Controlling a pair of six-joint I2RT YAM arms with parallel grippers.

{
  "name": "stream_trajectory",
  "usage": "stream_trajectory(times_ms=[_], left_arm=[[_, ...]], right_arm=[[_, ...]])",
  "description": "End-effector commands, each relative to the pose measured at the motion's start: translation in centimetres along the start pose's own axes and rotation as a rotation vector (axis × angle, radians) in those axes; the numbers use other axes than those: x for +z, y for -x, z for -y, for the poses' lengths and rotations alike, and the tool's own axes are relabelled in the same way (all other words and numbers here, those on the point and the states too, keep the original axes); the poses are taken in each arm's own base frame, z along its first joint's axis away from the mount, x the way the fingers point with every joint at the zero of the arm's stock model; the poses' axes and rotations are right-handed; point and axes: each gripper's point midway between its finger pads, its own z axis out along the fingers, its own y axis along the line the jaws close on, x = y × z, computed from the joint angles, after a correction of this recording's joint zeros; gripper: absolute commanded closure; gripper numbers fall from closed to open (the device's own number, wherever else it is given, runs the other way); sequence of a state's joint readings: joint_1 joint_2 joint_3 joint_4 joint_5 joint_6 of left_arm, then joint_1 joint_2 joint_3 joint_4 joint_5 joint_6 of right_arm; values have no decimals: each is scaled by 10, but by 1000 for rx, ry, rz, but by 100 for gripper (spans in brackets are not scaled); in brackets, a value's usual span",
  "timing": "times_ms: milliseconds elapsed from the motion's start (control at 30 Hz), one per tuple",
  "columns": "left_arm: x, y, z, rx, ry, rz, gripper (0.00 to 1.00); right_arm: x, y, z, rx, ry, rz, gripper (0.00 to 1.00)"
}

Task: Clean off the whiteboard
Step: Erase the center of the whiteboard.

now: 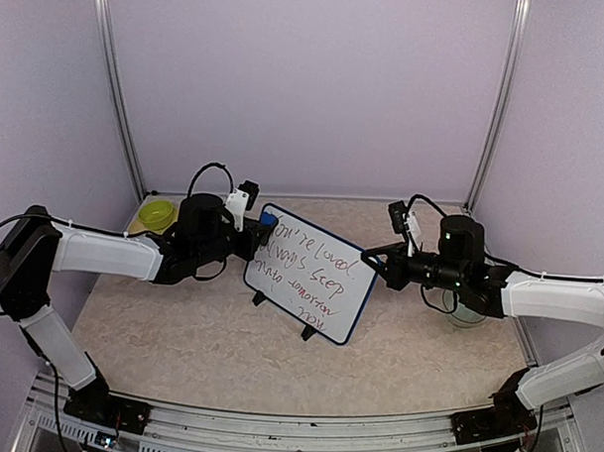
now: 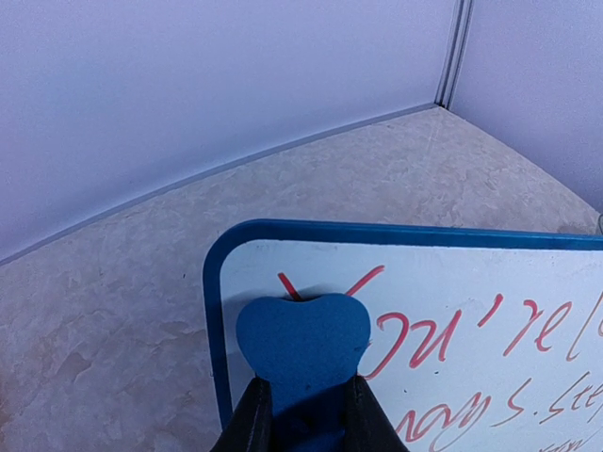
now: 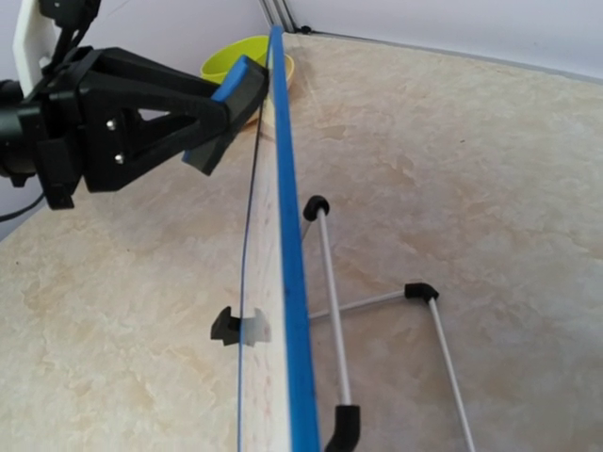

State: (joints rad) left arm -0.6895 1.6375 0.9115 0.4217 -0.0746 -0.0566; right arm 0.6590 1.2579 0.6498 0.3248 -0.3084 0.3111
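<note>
1. None of the red marker writing looks wiped yet, so I judge the job barely begun. The left gripper is clamped on a small blue foam eraser with a rounded, heart-like top, and the eraser presses on the very first letter.
2. The small rectangular whiteboard with a thin dark-blue frame stands mid-table between the two arms. It leans back on its black-tipped wire fold-out legs. All four lines are legible, with no smear that I can see.
3. By my reckoning the whole face is left to do, from that top-left corner across and down.
4. The right gripper has its jaws together and its tip at the board's right edge. I cannot tell whether it nips the frame or only braces it.
5. On the surface, a lime-green round bowl sits at the far-left back corner, well apart from the board. The beige marbled tabletop is flat and matte. What looks like a clear cup sits under the right arm, mostly hidden.
6. As for the room, pale lilac walls close in on the left, back and right, joined by grey metal posts.
</note>
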Motion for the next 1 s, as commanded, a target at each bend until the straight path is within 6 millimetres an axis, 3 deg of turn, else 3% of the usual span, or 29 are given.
stream_trajectory(times_ms=[0, 267, 400, 667, 967], left_arm=[[-3, 2, 0, -6, 6, 25, 81], [-7, 40, -6, -14, 49, 106, 81], [-5, 41, -1, -21, 41, 106, 81], [10, 3, 6, -14, 58, 6, 81], [8, -29, 2, -21, 76, -62, 82]], right_arm=[[1, -47, 9, -111, -16, -171, 100], [3, -51, 12, -106, -26, -165, 100], [-2, -47, 12, -111, -33, -144, 100], [-4, -46, 10, -105, -30, -139, 100], [-4, -47, 9, -101, -22, -141, 100]])
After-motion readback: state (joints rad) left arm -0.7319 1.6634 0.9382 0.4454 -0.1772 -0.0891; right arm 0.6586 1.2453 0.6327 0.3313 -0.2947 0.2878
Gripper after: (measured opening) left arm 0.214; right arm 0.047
